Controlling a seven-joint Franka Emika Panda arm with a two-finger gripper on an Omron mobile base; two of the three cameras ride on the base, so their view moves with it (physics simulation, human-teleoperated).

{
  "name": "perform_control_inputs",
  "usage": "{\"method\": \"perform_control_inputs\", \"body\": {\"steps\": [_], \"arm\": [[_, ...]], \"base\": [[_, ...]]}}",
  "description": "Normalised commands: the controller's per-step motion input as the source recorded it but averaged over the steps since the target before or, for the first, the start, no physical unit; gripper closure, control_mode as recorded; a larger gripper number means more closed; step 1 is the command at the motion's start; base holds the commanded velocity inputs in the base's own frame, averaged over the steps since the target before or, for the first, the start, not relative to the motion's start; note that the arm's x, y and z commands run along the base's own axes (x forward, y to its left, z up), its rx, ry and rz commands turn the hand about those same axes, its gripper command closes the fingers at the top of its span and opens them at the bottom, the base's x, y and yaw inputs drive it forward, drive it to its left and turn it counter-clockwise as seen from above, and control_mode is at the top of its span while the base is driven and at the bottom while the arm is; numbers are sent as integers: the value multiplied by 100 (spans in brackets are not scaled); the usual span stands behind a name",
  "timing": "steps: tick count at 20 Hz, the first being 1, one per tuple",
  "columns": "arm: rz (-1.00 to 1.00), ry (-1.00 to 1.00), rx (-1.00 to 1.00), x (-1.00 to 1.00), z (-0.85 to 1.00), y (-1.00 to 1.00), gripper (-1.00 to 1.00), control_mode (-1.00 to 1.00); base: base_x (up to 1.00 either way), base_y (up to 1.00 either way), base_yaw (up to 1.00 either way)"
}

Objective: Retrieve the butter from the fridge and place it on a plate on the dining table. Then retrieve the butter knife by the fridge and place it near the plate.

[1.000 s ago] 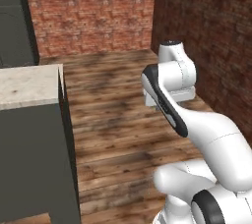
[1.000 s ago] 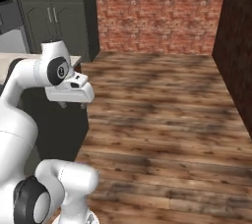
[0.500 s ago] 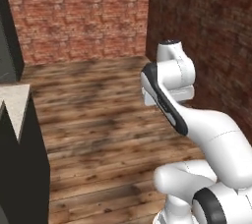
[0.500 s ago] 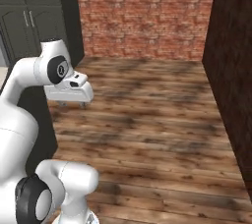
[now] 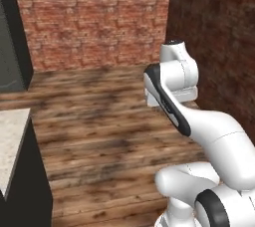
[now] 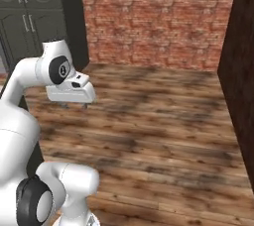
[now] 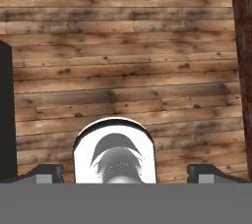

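Meanwhile, the white two-finger gripper (image 7: 125,174) hangs with jaws spread wide and nothing between them, pointing down at bare wooden floorboards (image 7: 123,70). A corner of the beige speckled stone worktop (image 5: 11,141) on its dark-grey base stands close on the robot's left, and a turn of the base could clip it. No butter, plate, knife or fridge is in sight here, so their look cannot be told. Dark-grey cabinet doors (image 6: 30,17) and a red brick wall (image 6: 154,17) stand beyond.

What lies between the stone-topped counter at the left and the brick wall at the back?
Bare wooden floor, in the left base view. It runs from the counter to the brick wall.
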Motion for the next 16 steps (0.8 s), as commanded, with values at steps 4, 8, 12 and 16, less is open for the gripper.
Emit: {"method": "perform_control_inputs", "body": {"steps": [4,8,12,16], "arm": [[0,0,0,0,0,0,-100,100],[0,0,0,0,0,0,-100,100],[0,0,0,0,0,0,-100,100],[0,0,0,0,0,0,-100,100]], "base": [[100,-31,49],[100,-38,59],[97,-41,70],[50,-61,71]]}}
